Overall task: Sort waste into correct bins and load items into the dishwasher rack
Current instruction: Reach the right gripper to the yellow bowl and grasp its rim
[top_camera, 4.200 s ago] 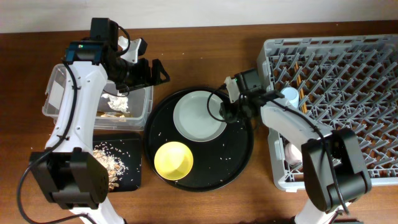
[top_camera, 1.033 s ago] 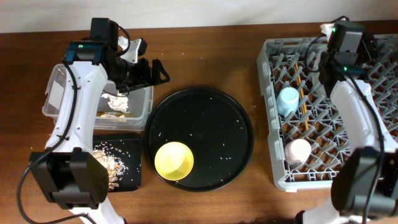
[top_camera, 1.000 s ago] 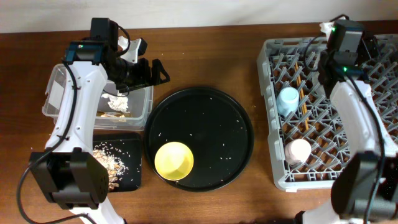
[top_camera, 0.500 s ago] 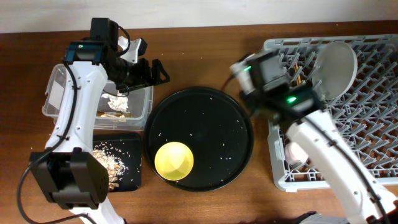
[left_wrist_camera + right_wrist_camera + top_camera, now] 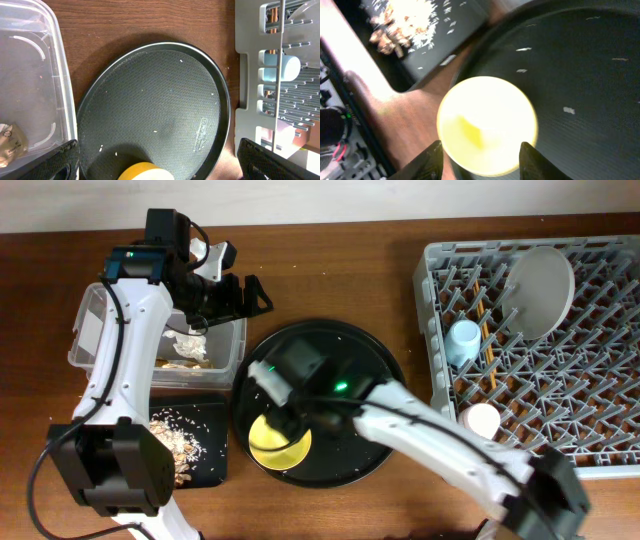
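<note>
The yellow bowl (image 5: 278,442) sits at the near left of the round black tray (image 5: 380,395). My right gripper (image 5: 284,423) hangs over it, open. In the right wrist view its fingers (image 5: 433,159) flank the bowl (image 5: 487,125) at the rim. The pale plate (image 5: 541,288) stands on edge in the dishwasher rack (image 5: 600,470), with the blue cup (image 5: 463,340), the pink cup (image 5: 481,420) and chopsticks (image 5: 489,352). My left gripper (image 5: 245,295) is open beside the clear tub (image 5: 95,330), which holds a tissue (image 5: 186,345). Food scraps (image 5: 175,435) lie in the small black tray (image 5: 215,465).
In the left wrist view the round tray (image 5: 155,100) lies between the clear tub (image 5: 30,75) and the rack (image 5: 250,75). A gold-brown wrapper (image 5: 10,145) lies in the tub. Rice crumbs dot the round tray. My right arm stretches across it from the near right.
My right arm has swung from the rack across the round tray to the yellow bowl, jaws narrowing. The plate stays standing in the rack. The left arm has not moved.
</note>
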Controlling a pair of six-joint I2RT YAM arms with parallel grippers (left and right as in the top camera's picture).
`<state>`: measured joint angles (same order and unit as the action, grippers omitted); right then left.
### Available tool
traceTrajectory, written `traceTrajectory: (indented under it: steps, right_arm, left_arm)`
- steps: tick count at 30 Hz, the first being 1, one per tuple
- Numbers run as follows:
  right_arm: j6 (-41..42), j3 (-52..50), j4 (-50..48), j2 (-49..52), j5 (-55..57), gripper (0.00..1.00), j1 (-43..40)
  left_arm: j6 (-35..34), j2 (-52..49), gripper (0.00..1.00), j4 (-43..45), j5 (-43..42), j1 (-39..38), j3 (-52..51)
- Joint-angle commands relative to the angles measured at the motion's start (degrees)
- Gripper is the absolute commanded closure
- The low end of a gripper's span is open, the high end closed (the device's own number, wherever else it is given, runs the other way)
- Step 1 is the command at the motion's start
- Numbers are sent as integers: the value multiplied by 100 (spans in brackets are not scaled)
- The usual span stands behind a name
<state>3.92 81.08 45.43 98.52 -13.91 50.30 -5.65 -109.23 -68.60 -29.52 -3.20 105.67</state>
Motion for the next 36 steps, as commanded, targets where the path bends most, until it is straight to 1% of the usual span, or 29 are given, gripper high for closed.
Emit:
traceTrajectory:
  steps: [1,4,14,19,25,29,31,33,34,35,36]
  right_arm:
    - [522,-72,-219,490,-219,53,380]
    - [562,-72,-348,776,-197,54,647]
    - [605,-177,-466,800,-170,58,857]
    - [605,-411,-684,894,-133,58,868]
    - [605,-839,-1180,986,-129,59,894]
    - [603,-1067,-1373,988,90,60,894]
    - [603,-1091,-1377,988,105,66,894]
    - [603,-1091,-1377,988,103,79,894]
    - [603,-1091,-1377,988,103,83,894]
    - [603,-1091,-1375,988,101,94,894]
    - [605,-1091,-1375,988,96,96,894]
  left_arm:
    - [-33,94,0,-4,7,37,55]
    - [-31,94,0,-4,7,37,55]
    - [-31,94,0,-4,7,37,55]
    - [-31,94,0,-4,7,37,55]
    - [-31,94,0,-4,7,37,55]
    - [-31,94,0,-4,7,37,55]
    - [-31,94,0,-4,7,37,55]
    - [-31,94,0,-4,7,37,55]
    - [-31,94,0,-4,7,37,55]
    - [-31,94,0,-4,7,37,55]
    - [-31,94,0,-4,7,37,55]
